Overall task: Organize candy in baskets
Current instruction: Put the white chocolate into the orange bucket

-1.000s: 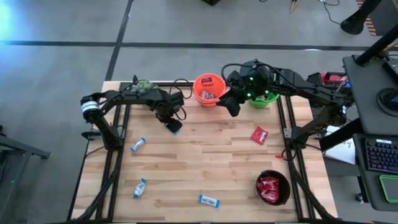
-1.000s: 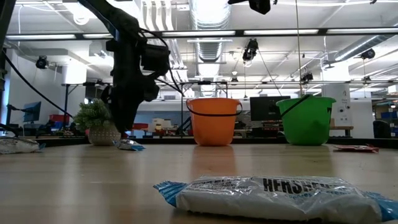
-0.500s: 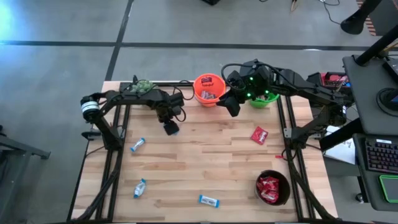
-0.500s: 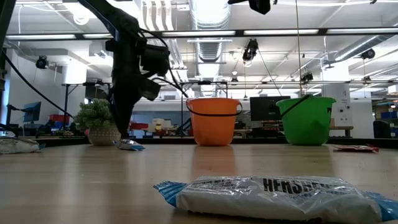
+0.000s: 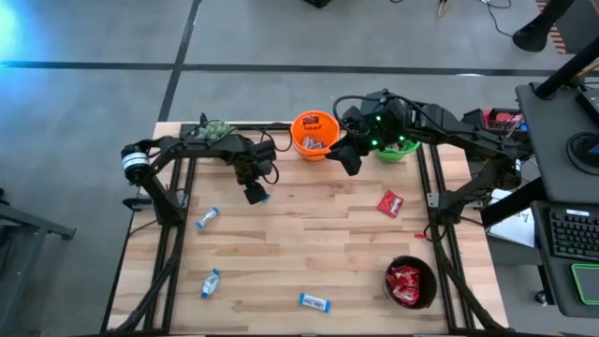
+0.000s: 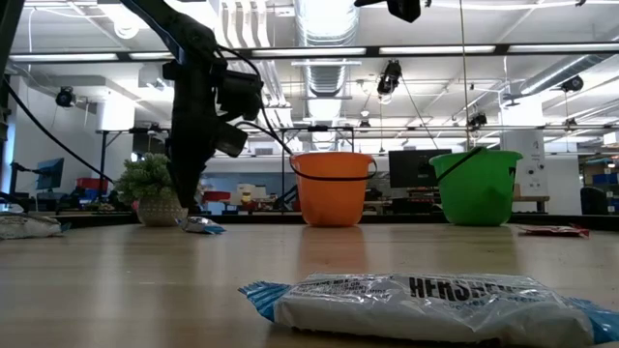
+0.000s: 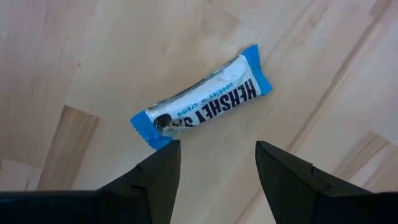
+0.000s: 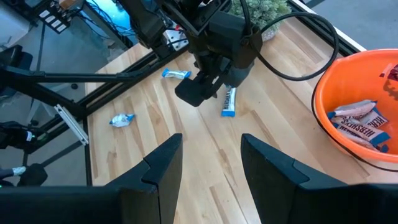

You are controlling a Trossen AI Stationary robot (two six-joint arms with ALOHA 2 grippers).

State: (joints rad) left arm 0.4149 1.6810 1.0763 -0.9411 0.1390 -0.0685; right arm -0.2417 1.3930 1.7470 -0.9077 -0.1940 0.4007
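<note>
A blue-and-white candy bar (image 7: 202, 106) lies flat on the wooden table near its far left. My left gripper (image 7: 214, 168) hangs just above the bar, pointing down and open, with its fingers beside the bar's near side and touching nothing. My right gripper (image 8: 211, 168) is open and held high between the orange basket (image 5: 313, 135) and the green basket (image 5: 397, 148). The orange basket holds blue-and-white bars (image 8: 360, 121). The black basket (image 5: 410, 283) at the near right holds red packets.
More blue-and-white bars lie at the left (image 5: 207, 217), near left (image 5: 211, 283) and near middle (image 5: 314, 301). A red packet (image 5: 390, 203) lies at the right. A small potted plant (image 5: 217, 129) stands at the far left edge.
My left gripper has rolled about its downward-pointing axis above the bar, staying in the same place and staying open. The bar has not moved.
</note>
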